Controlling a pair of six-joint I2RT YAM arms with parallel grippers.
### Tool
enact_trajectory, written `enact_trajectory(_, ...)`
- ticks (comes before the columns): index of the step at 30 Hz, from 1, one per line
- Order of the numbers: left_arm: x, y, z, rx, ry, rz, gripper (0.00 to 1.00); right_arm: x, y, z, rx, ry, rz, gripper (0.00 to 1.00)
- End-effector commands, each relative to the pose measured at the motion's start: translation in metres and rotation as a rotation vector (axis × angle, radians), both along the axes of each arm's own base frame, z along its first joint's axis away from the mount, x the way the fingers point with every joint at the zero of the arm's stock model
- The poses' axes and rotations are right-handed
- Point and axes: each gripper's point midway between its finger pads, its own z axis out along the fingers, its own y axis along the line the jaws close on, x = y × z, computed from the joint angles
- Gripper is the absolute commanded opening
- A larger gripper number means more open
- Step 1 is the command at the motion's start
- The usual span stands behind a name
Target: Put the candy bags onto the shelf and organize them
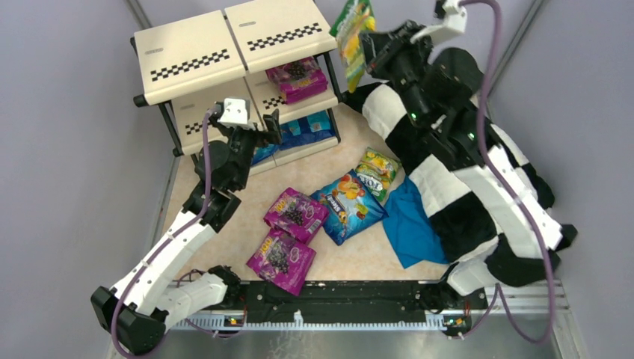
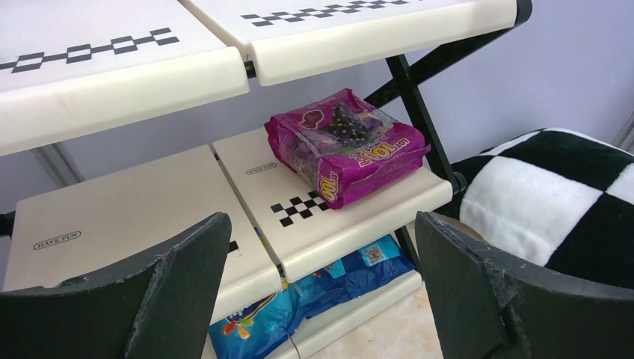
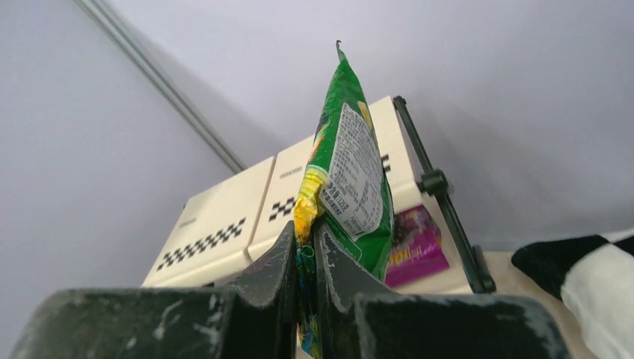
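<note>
Firmly, right pincer (image 3: pixel 305 235) clamps green candy bag (image 3: pixel 348 172), seemingly low down; left pincer (image 2: pixel 321 224) gapes.

The glossy green-yellow candy bag (image 3: pixel 351 172) loses its lower end between the pinched fingers of the right claw (image 3: pixel 305 239); beyond the claw, 1 glossy magenta packet (image 3: pixel 419 243) sits half hidden.
</note>
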Motion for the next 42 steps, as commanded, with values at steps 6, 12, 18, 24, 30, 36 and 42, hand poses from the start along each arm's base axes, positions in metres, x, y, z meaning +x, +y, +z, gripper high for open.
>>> enact_trajectory(6,0.001,-0.002,0.013,-0.016,-0.039,-0.005,0.99,0.086,0.039,0.048,0.091,-0.113,0.054,0.0)
enact_trajectory(12,0.0,0.0,0.015,-0.011,-0.049,0.0,0.99,0.117,0.063,0.045,0.134,-0.173,0.116,0.0)
enact_trajectory(18,0.005,0.0,0.012,-0.006,-0.038,0.0,0.99,0.148,0.094,0.027,0.229,-0.171,0.298,0.0)
enact_trajectory(24,0.007,0.002,0.01,-0.007,-0.031,0.004,0.99,0.177,0.108,0.0,0.302,-0.129,0.376,0.0)
enact_trajectory(30,0.009,0.0,0.009,-0.011,-0.023,-0.009,0.99,0.195,0.108,-0.018,0.298,-0.107,0.364,0.06)
enact_trajectory(36,0.013,0.004,0.006,-0.018,-0.011,-0.002,0.99,0.209,0.11,-0.032,0.329,-0.074,0.343,0.08)
enact_trajectory(42,0.016,0.008,0.005,-0.031,-0.002,-0.002,0.98,0.22,0.117,-0.046,0.378,-0.049,0.344,0.07)
